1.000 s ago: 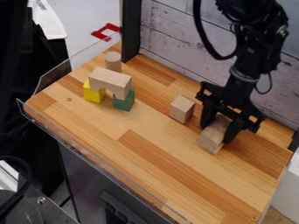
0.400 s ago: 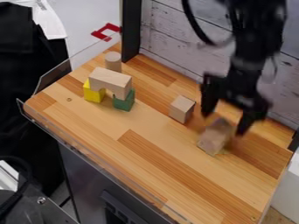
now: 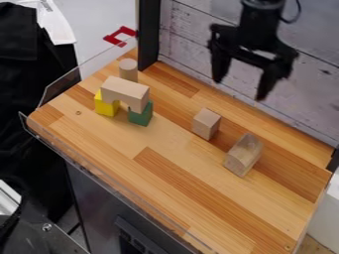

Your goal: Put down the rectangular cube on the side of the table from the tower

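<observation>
My black two-finger metal gripper (image 3: 242, 88) hangs with fingers spread above the rectangular pale wooden block (image 3: 243, 154) on the wood-grained bench (image 3: 159, 183).

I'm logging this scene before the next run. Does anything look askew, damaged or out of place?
Nothing stands out: the arch block spans the yellow block and green block without visible tipping, and the rectangular block rests on the tabletop.
</observation>
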Robot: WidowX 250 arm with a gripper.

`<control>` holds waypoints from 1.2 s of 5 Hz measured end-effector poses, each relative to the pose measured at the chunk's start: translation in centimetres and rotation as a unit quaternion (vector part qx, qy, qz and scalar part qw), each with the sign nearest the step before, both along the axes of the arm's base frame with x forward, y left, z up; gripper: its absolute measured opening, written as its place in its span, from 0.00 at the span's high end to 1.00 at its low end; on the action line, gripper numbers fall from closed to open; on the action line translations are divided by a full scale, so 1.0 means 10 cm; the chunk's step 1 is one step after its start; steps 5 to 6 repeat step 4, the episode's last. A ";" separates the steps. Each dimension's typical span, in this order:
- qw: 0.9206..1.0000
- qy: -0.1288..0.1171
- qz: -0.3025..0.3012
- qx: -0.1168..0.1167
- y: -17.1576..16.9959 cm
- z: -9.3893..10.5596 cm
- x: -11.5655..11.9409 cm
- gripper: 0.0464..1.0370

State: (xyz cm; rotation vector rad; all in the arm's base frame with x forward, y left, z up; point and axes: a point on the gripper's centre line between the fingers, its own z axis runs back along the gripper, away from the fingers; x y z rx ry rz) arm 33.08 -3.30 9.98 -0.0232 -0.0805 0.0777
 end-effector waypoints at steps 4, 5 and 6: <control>0.998 0.032 0.054 -0.013 0.69 -0.23 -0.05 0.04; 0.998 0.032 0.054 -0.013 0.69 -0.23 -0.05 0.04; 0.998 0.032 0.054 -0.013 0.69 -0.23 -0.05 0.04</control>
